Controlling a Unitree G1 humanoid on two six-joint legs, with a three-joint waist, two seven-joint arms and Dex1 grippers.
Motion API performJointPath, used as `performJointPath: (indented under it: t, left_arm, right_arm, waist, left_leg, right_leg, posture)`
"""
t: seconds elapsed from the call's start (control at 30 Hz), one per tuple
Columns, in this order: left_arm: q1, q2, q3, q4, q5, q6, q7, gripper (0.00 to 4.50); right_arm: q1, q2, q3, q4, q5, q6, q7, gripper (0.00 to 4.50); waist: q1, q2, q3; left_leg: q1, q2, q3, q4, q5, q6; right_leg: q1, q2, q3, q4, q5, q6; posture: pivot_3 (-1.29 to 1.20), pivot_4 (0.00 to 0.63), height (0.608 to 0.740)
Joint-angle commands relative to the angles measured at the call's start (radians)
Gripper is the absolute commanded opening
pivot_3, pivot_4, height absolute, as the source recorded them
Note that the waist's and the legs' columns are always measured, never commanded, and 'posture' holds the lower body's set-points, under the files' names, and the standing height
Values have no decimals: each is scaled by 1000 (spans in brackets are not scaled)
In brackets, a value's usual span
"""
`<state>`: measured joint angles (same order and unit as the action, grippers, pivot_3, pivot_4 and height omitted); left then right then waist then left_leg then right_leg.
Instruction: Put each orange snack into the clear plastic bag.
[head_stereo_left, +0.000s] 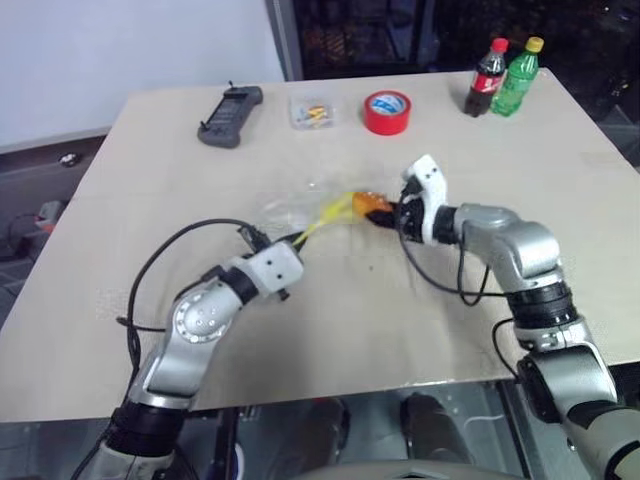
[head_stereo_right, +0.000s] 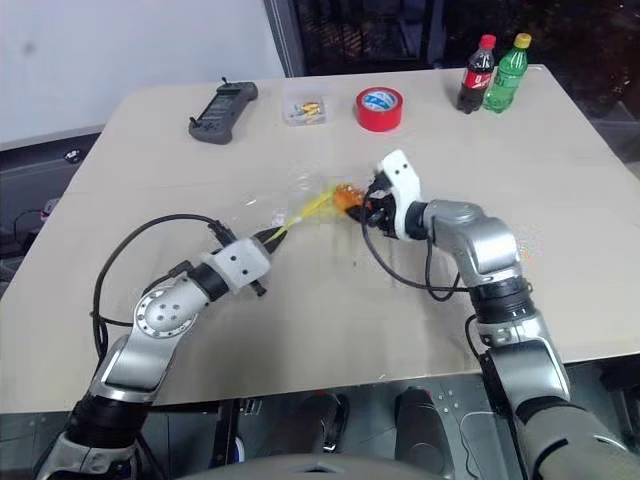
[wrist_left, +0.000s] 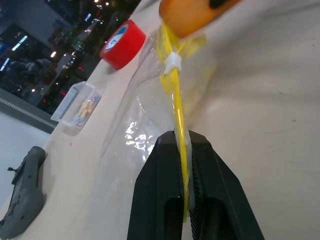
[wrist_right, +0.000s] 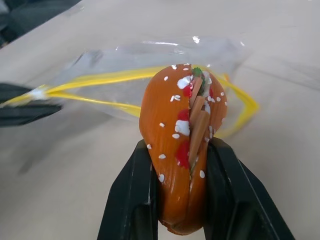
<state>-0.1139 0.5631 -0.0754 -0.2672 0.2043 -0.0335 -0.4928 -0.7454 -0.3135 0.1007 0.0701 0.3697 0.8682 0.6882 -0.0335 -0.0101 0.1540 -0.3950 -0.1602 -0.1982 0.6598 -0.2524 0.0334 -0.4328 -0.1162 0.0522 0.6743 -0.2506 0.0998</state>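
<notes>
Right hand (wrist_right: 182, 192) pinches an orange snack (wrist_right: 182, 145) at the clear plastic bag (head_stereo_left: 300, 212) mouth, mid-frame on the surface (head_stereo_left: 330, 330). Left hand (wrist_left: 182, 150), pressed together, grips the yellow seal strip (wrist_left: 179, 107). Best to keep that strip taut and feed the snack straight through the gap before letting go.

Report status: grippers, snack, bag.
Left gripper shut on clear plastic bag at its yellow seal. Right gripper shut on orange snack, at the bag's mouth, not yet in. Nothing in the way.
</notes>
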Motion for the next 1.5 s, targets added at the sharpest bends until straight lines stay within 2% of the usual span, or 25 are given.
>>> performJointPath:
  t: [0.03,0.27,0.43,0.5,0.63,0.9,1.0,1.1,1.2,1.37,1.5]
  left_arm:
    - [-11,-1,20,-42,-30,-37,-3,0]
    - [-24,-8,11,-34,-70,-46,-27,0]
    - [-22,-6,3,-22,-69,-67,-35,0]
    - [-19,-4,3,-19,-65,-73,-37,0]
    - [-10,1,8,-19,-63,-78,-40,0]
    - [38,19,1,-54,-116,-76,-112,0]
    - [39,20,3,-55,-122,-79,-121,0]
    - [30,21,13,-51,-112,-76,-110,0]
    - [14,15,30,-42,-97,-34,-82,0]
    - [-13,-10,21,-21,-100,-14,-53,0]
    - [-41,-29,4,6,-99,-26,-41,0]
  right_arm:
    - [-4,-2,-23,-9,17,1,-2,1003]
    - [25,34,-11,-25,32,16,-13,1003]
    - [52,24,93,-64,7,-21,57,1003]
    - [50,0,166,-62,-54,-92,82,1003]
    - [39,7,184,-36,-73,-133,90,1003]
    - [-50,232,-57,162,74,-43,-54,1003]
    - [-66,300,-124,231,82,-45,-144,1003]
    - [-61,317,-120,256,-1,-145,-248,1003]
    - [-39,260,-28,214,-181,-299,-353,1003]
    - [27,161,123,104,-352,-476,-334,1003]
    - [46,133,166,109,-400,-534,-310,1003]
  waist:
    - [-4,0,0]
    - [-5,0,0]
    - [-5,0,0]
    - [-7,0,0]
    - [-6,0,0]
    - [-8,0,0]
    - [-8,0,0]
    - [-7,1,0]
    - [-7,1,0]
    - [-13,1,0]
    - [-12,1,0]
  left_leg:
    - [0,0,0,0,0,0]
    - [0,0,0,0,0,0]
    - [0,0,0,0,0,0]
    - [0,0,1,0,0,0]
    - [0,0,0,0,0,0]
    - [1,1,0,0,0,0]
    - [1,0,0,0,0,0]
    - [1,0,0,-1,0,0]
    - [1,0,0,0,0,0]
    - [0,0,1,-1,0,0]
    - [1,1,1,-1,0,0]
  right_leg:
    - [0,0,0,0,0,0]
    - [0,0,0,0,0,0]
    - [0,0,0,0,0,0]
    - [0,0,0,0,0,0]
    - [0,0,0,0,0,0]
    - [0,1,0,1,0,0]
    - [0,1,0,1,0,0]
    - [0,1,0,1,0,0]
    - [-1,1,0,1,0,0]
    - [-2,1,2,2,0,0]
    - [-2,2,2,2,0,0]
  posture:
    - [0,150,740]
    - [0,150,740]
    - [0,150,740]
    - [0,150,740]
    - [0,150,740]
    - [0,150,740]
    - [0,150,740]
    - [0,150,740]
    - [0,150,740]
    - [0,150,740]
    - [0,150,740]
